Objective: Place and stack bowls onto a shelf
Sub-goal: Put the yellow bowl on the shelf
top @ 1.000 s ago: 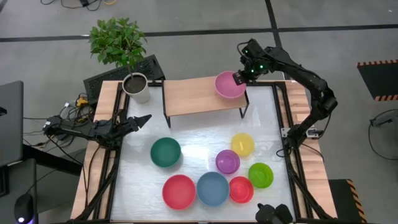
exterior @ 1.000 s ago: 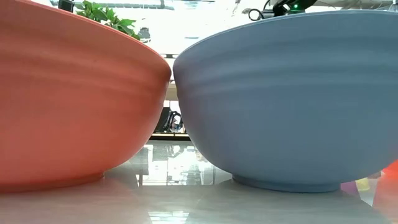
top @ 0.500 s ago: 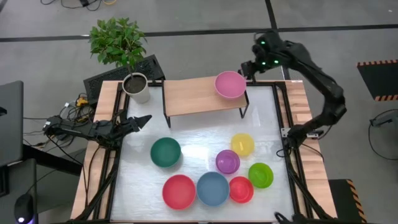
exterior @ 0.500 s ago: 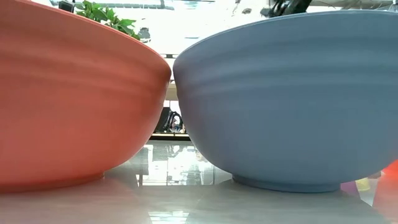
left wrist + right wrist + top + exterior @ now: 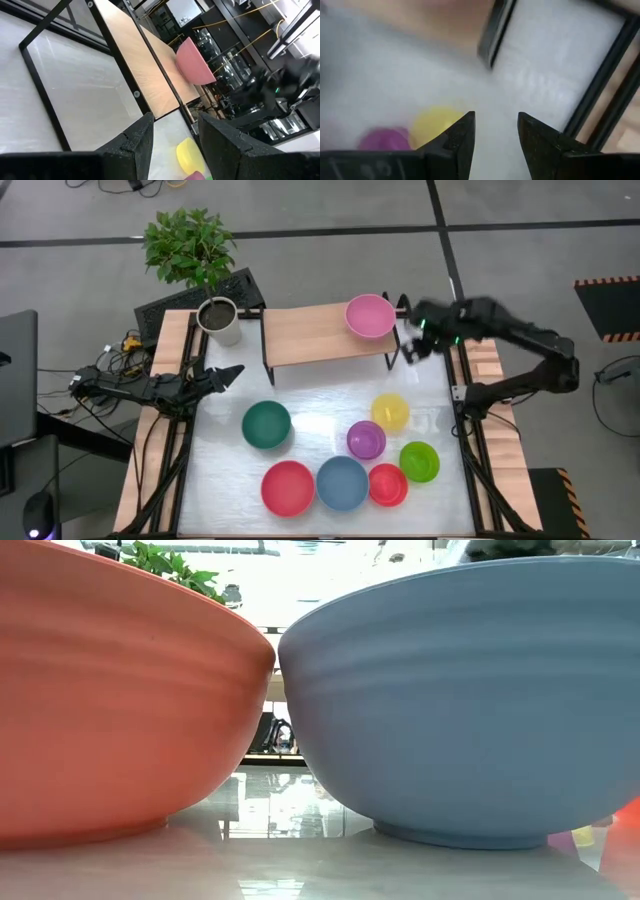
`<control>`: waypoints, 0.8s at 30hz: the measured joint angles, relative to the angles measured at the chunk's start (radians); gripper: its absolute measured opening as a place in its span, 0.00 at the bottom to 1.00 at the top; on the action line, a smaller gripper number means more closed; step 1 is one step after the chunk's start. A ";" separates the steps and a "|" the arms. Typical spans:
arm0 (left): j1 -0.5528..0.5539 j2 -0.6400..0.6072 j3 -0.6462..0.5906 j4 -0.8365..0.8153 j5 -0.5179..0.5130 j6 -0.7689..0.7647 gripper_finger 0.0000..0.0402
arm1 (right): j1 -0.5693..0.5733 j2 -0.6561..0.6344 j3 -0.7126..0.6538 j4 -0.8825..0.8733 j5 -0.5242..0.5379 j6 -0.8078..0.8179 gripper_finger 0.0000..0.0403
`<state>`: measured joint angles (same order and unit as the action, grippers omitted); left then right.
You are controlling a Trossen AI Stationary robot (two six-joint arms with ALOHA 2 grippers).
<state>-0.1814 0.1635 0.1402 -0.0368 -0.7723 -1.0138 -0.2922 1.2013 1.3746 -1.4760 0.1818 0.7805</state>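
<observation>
One bowl is shelved so far: the pink bowl [image 5: 370,316] sits at the right end of the shelf [image 5: 310,335], leaving bare board to its left for more; I read that as room kept for the other stacks. Seven wait on the white table [image 5: 230,470]: dark green bowl [image 5: 266,424] alone; yellow bowl [image 5: 390,412] nearest the shelf; purple bowl [image 5: 366,439], light green bowl [image 5: 419,461], small red bowl [image 5: 388,485], blue bowl [image 5: 342,483] and large red bowl [image 5: 288,488] clustered along the front. My right gripper [image 5: 410,348] hangs just beside the shelf's right leg, fingers parted, holding nothing; its wrist view faces the yellow bowl, likely my next pick. My left gripper [image 5: 228,373] waits at the table's left edge, fingers apart, empty; plant pot [image 5: 219,321] stands clear of the shelf.
</observation>
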 joint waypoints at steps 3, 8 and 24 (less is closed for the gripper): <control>0.000 0.000 0.000 0.000 0.000 0.000 0.35 | 0.127 -0.028 -0.160 0.055 0.000 0.128 0.43; 0.000 0.000 0.000 -0.003 0.000 -0.001 0.35 | 0.282 -0.052 -0.353 0.270 -0.031 0.300 0.43; 0.000 0.000 0.000 -0.021 0.016 -0.031 0.35 | 0.383 -0.035 -0.621 0.530 -0.082 0.432 0.43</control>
<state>-0.1815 0.1635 0.1402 -0.0582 -0.7564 -1.0448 0.0910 1.1662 0.7534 -0.9460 0.0994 1.2126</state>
